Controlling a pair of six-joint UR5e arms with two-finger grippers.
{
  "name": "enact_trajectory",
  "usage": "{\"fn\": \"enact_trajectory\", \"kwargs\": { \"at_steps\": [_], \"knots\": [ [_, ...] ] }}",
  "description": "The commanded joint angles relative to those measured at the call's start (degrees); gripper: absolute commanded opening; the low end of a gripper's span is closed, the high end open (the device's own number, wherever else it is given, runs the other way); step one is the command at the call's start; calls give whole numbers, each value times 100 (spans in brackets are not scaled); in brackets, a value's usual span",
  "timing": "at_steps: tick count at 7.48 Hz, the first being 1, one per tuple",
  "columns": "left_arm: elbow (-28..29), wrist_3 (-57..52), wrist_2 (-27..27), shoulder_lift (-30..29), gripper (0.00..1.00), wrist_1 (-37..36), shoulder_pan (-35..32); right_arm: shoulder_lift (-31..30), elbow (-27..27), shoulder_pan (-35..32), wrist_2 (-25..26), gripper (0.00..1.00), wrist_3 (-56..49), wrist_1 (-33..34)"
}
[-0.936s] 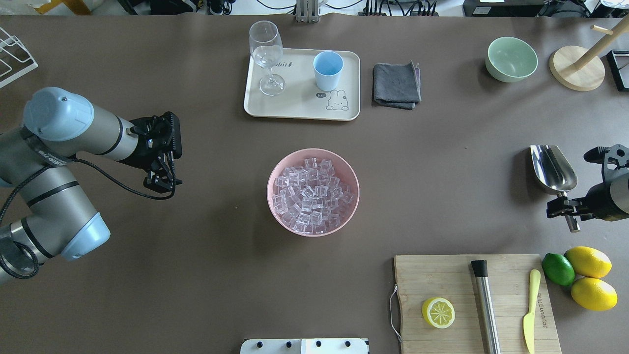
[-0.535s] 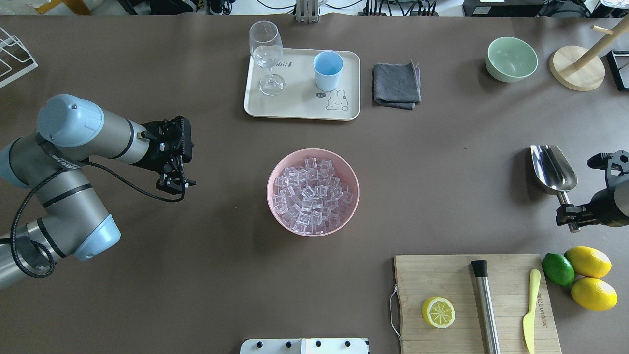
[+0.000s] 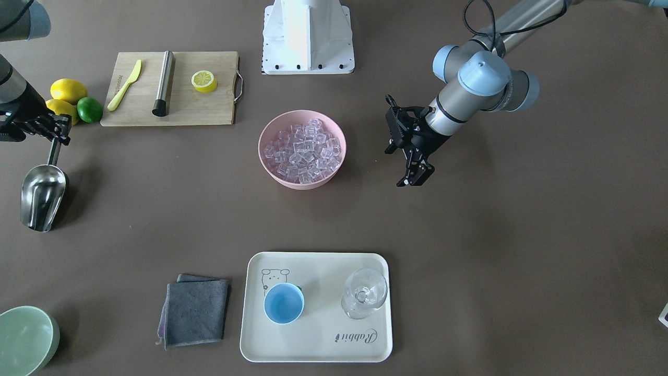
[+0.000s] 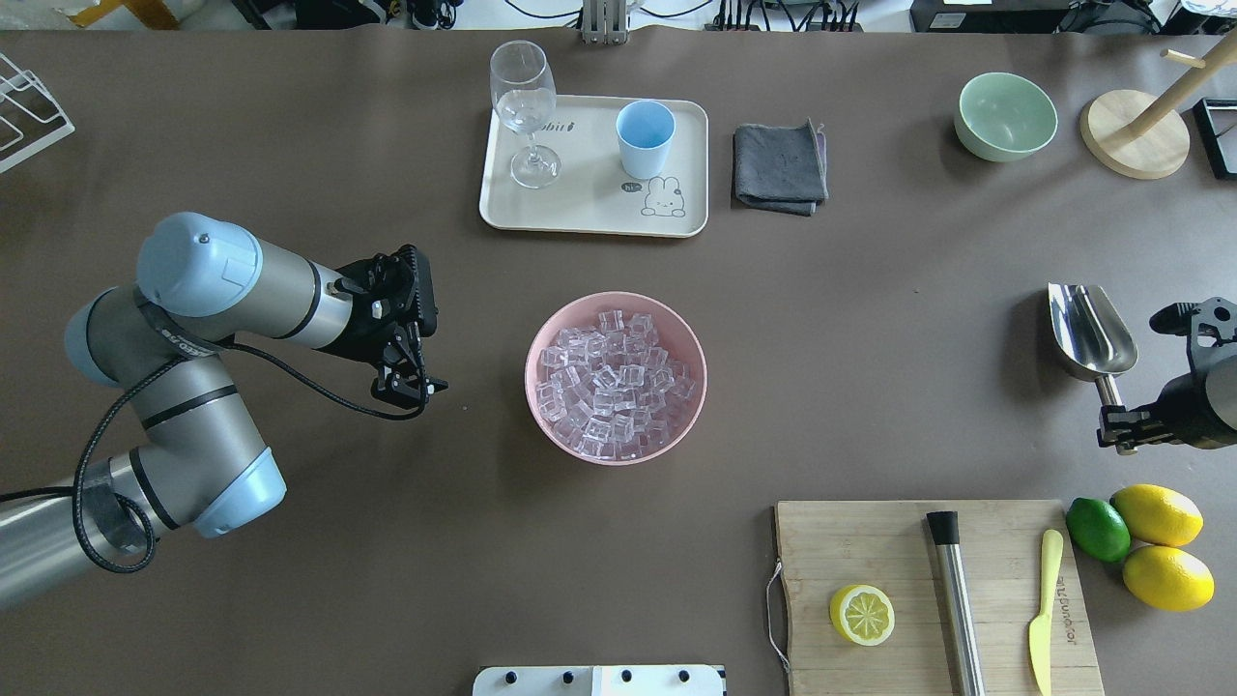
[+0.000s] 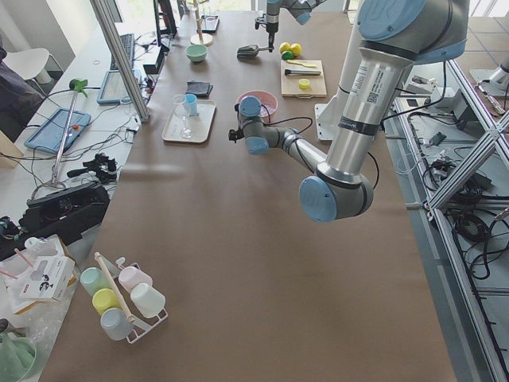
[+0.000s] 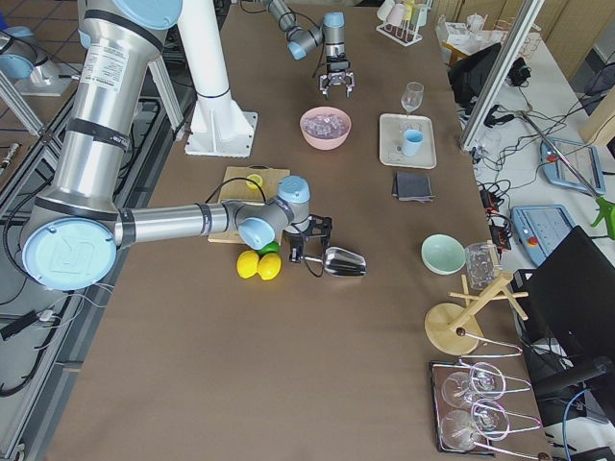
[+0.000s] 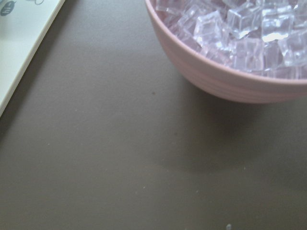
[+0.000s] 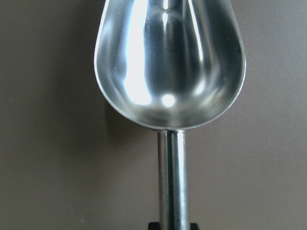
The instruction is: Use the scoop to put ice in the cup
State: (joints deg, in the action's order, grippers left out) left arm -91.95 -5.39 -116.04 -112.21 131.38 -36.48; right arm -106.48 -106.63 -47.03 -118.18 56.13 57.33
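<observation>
The ice [image 4: 615, 387] fills a pink bowl [image 4: 533, 372] at the table's middle. It also shows in the left wrist view [image 7: 240, 28]. The light-blue cup [image 4: 645, 135] stands upright and empty on a cream tray [image 4: 589, 208] at the far side. The steel scoop [image 4: 1090, 329] lies at the right, trough facing away from the robot. My right gripper [image 4: 1121, 435] is shut on the end of its handle, and the trough shows empty [image 8: 168, 62]. My left gripper [image 4: 411, 390] is open and empty, left of the bowl.
A clear stemmed glass [image 4: 524, 106] shares the tray. A grey cloth [image 4: 781, 166] lies right of it, and a pale-green bowl [image 4: 1005, 114] and a wooden stand [image 4: 1136, 130] stand far right. A cutting board [image 4: 899, 541] holds a lemon half, a steel rod and a knife; lemons [image 4: 1155, 514] lie beside it.
My left arm has moved right, toward the pink bowl. My right gripper has closed on the end of the scoop's handle. The scoop has shifted slightly right.
</observation>
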Motion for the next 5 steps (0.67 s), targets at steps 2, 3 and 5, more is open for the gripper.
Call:
{"fn": "enact_trajectory", "kwargs": {
  "at_steps": [2,3,5],
  "knots": [
    [151,882,266,-213,98,230,343,13,-208,-549,6,0,-1940,479],
    [238,908,275,-213,98,361,360,39,-453,-996,-29,0,-2591,837],
    [283,908,529,-362,98,370,448,459,-736,-1255,-13,0,-3470,1481]
  ]
}}
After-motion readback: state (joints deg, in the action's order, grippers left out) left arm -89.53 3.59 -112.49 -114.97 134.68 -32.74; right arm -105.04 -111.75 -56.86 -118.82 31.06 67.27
